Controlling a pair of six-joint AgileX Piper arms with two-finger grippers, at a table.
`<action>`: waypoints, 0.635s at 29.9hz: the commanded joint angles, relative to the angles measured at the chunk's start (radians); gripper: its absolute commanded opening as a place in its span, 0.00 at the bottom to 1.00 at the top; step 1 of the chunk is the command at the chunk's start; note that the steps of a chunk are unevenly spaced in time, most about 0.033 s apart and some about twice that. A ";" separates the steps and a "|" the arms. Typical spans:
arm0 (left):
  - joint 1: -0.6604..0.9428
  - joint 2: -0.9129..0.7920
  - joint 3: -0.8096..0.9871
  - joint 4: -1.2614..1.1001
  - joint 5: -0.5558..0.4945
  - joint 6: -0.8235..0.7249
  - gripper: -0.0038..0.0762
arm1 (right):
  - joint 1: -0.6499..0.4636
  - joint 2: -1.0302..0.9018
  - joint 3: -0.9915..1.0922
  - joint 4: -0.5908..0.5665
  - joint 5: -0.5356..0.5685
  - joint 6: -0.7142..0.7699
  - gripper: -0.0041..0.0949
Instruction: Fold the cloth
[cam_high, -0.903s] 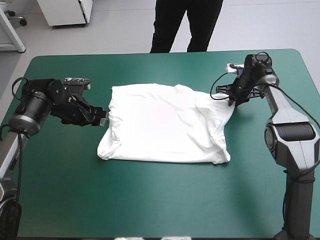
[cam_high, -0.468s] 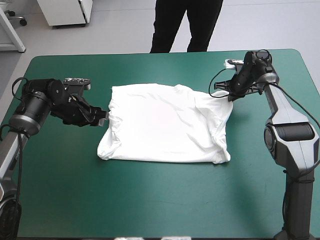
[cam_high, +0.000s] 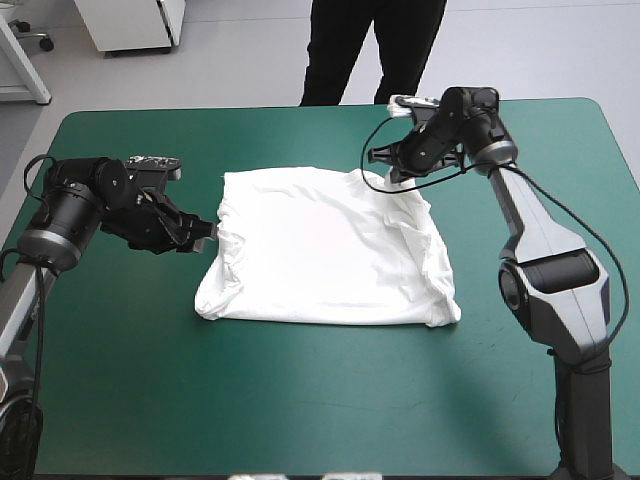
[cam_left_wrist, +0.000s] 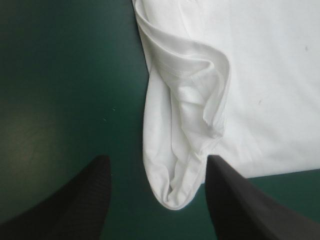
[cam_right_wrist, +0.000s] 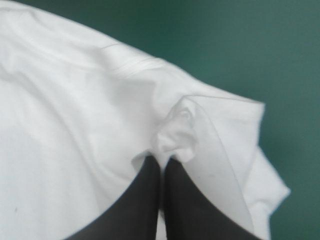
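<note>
Left arm: the left end effector (cam_high: 205, 237) hovers well above the tabletop (cam_high: 300, 400), at the left edge of the T-shirt (cam_high: 320, 250). The left wrist view shows its black fingers (cam_left_wrist: 75, 200) spread, with their wide bases well apart. A rounded fold of the garment's edge lies on the teal-green cover (cam_left_wrist: 50, 75) between them. Neither finger is seen clamping the cloth. The finger on the garment's side runs just beside the fold, and the other stands clear of it over bare cover.

Centre: the white T-shirt lies in the middle of the tabletop, spread mostly flat in a rough rectangle. Its left edge is gathered in wrinkles. Its right side is doubled over in rumpled folds that run down to the near right corner. The far right corner is drawn up off the surface.

Right arm: the right end effector (cam_high: 392, 172) is raised over that far right corner, toward the table's far edge. The right wrist view shows its fingers (cam_right_wrist: 145, 200) pressed together, pinching a small bunched knot of white fabric at the tips. The cloth falls away from the pinch in folds on both sides, with teal-green cover showing beyond it
</note>
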 joint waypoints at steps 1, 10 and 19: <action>-0.001 -0.044 -0.029 -0.023 -0.006 -0.002 0.56 | 0.056 -0.040 -0.033 0.019 -0.003 -0.016 0.02; -0.001 -0.044 -0.029 -0.023 0.025 -0.002 0.56 | 0.128 0.053 -0.033 0.033 0.008 -0.008 0.27; -0.001 -0.044 -0.029 -0.037 0.037 0.009 0.55 | 0.135 0.000 -0.035 0.035 0.008 0.037 0.66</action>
